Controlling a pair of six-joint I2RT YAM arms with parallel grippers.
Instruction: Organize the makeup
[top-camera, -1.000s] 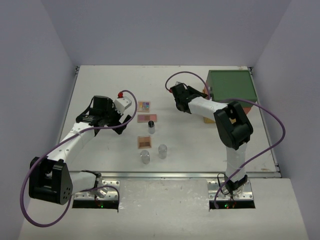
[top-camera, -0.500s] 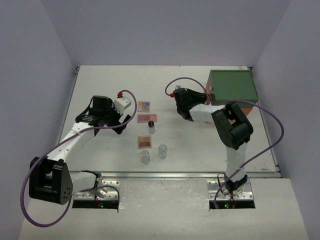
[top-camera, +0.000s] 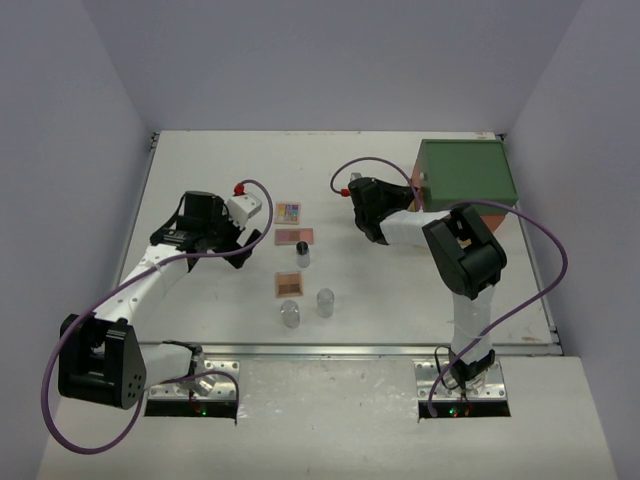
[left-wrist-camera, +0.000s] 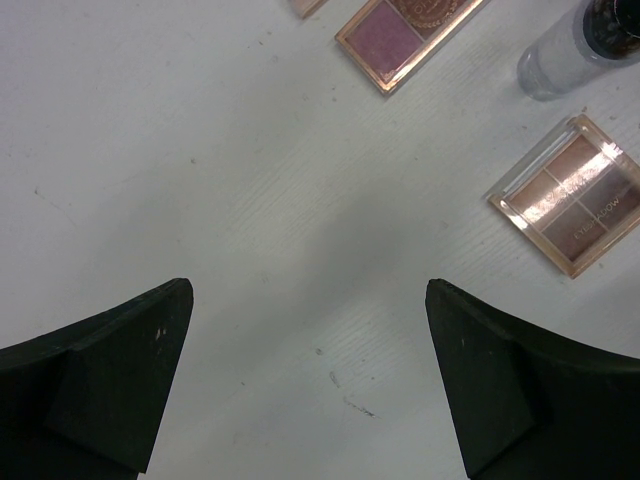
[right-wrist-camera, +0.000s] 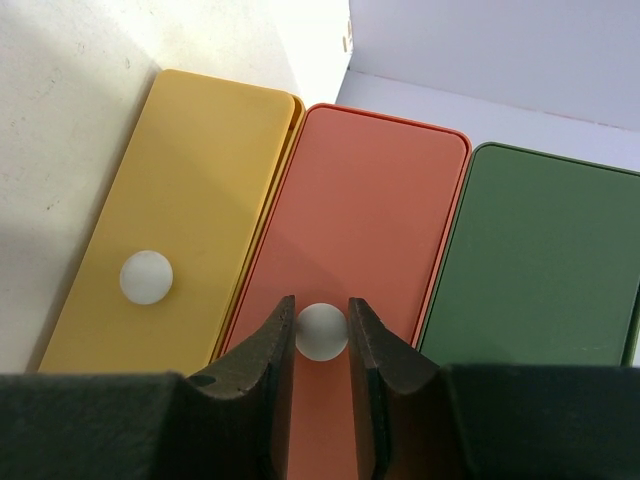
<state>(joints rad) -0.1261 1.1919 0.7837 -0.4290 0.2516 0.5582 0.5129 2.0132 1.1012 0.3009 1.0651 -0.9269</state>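
Note:
The makeup lies mid-table: a multicoloured palette, a pink palette, a black-capped bottle, a brown palette and two clear jars. No brown bottles show. My left gripper is open and empty over bare table, left of the palettes. The left wrist view shows the pink palette, the brown palette and the bottle ahead of it. My right gripper is shut on the white knob of the orange drawer, as its wrist view shows.
The green-topped box stands at the back right, its drawer fronts facing left. The yellow drawer with its own white knob lies beside the orange one. Purple cables loop over both arms. Walls close in the table at the back and sides.
My right gripper has stayed at the box's drawer fronts. The left arm and the makeup have not moved.

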